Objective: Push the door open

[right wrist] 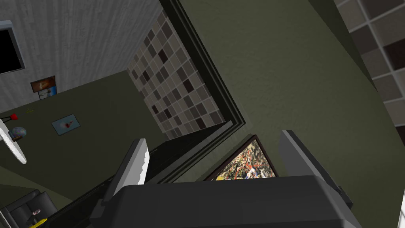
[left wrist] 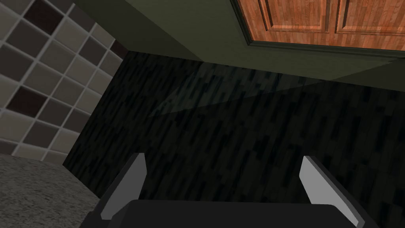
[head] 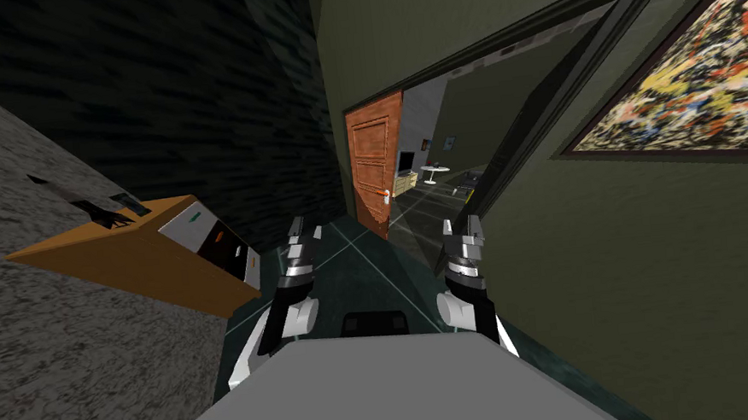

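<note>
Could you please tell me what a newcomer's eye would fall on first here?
First the reddish-brown panelled wooden door, standing open in the dark-framed doorway ahead. Then the bright multicoloured splatter painting in its dark frame on the olive wall to the right. An orange-brown cabinet sits at the left.

An orange-brown cabinet (head: 123, 253) with a white drawer front stands beside a speckled grey wall (head: 36, 373) on the left, a framed splatter painting (head: 696, 95) hangs on the olive wall (head: 670, 277) opposite, and a small white round table (head: 435, 169) sits far ahead.
</note>
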Controlling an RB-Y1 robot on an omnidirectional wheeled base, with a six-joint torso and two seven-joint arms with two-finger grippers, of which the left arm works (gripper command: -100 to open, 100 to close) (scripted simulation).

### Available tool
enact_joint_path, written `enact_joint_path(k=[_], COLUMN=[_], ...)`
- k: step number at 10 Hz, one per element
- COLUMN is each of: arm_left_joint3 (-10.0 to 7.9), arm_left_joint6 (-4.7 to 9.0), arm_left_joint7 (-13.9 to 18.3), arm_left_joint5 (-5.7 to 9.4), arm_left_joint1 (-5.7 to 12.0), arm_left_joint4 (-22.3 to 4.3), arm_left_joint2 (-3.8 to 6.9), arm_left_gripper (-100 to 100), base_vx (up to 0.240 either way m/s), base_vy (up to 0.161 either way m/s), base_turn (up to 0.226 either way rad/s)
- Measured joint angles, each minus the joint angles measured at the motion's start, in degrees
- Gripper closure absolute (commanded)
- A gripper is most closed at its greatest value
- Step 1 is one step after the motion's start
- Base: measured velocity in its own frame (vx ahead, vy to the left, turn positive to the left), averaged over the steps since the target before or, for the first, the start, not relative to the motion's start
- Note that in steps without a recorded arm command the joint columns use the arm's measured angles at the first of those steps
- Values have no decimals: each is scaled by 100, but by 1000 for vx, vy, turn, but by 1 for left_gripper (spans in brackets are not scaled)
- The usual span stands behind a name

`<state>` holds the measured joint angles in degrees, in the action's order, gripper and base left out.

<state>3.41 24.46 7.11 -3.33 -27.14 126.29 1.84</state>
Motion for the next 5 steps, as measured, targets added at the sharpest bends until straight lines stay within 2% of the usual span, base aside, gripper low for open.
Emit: enact_joint_path(k=[5], arm_left_joint3=[39], arm_left_joint6=[27], arm_left_joint7=[9], arm_left_joint5=[6], arm_left_joint1=[355], arm_left_joint4=[-569], arm_left_joint2=[121], arm_left_gripper=[-100], base_vx=[87], base_vy=[34], base_turn=[-63])
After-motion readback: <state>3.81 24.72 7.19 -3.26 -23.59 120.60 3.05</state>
